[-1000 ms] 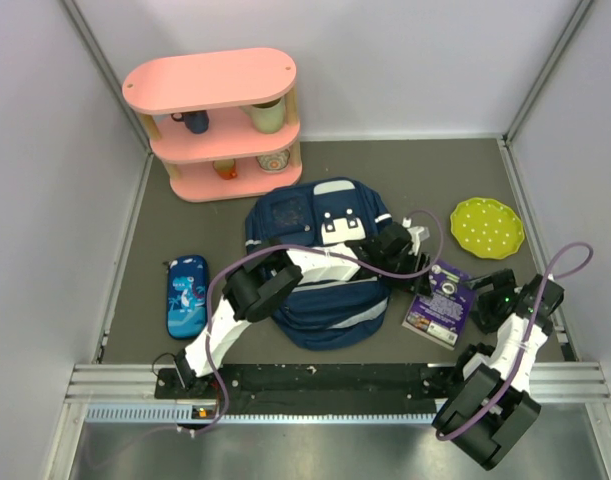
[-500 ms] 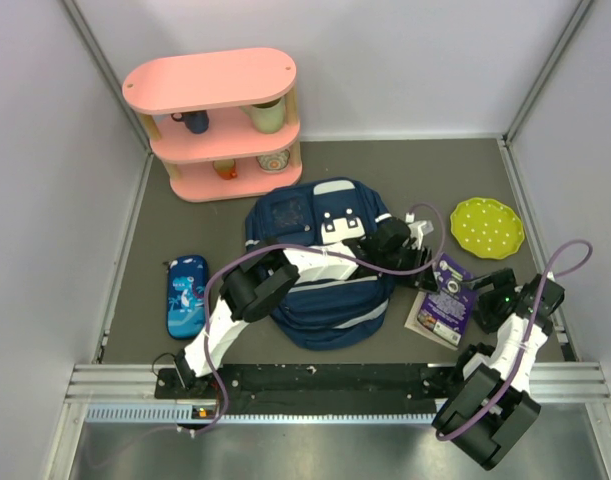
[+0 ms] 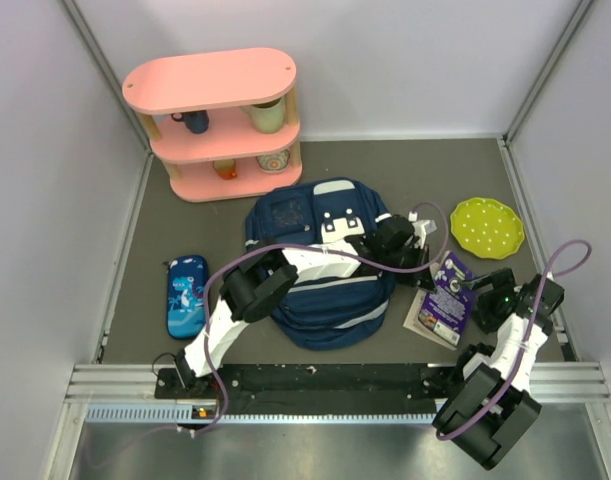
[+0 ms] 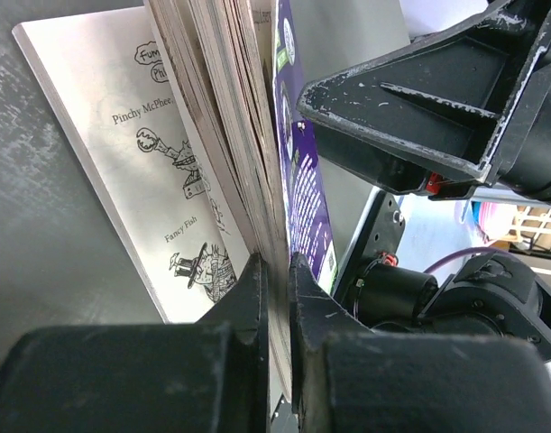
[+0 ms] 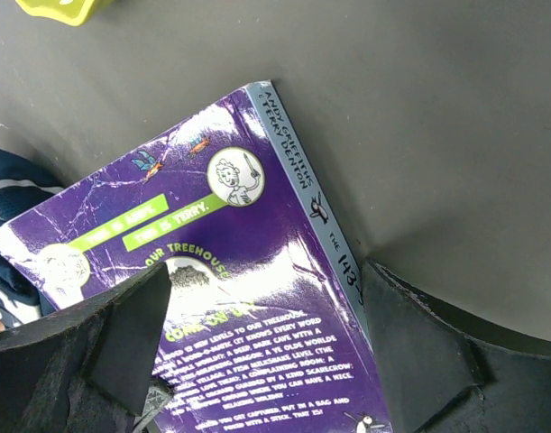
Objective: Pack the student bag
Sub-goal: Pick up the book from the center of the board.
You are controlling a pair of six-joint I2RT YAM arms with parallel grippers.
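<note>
Two grippers: both at the purple book (image 3: 448,290), right of centre in the top view
Left gripper (image 4: 275,268): jaws pinched tight on a sheaf of the purple book's pages; a white illustrated page lies open at the wrist view's left
Right gripper (image 5: 257,347): jaws wide, one finger over the book's purple cover, the other just beyond its spine
Student bag (image 3: 295,215): flat on the grey table (image 3: 185,220), centre frame; left arm stretched across it
</note>
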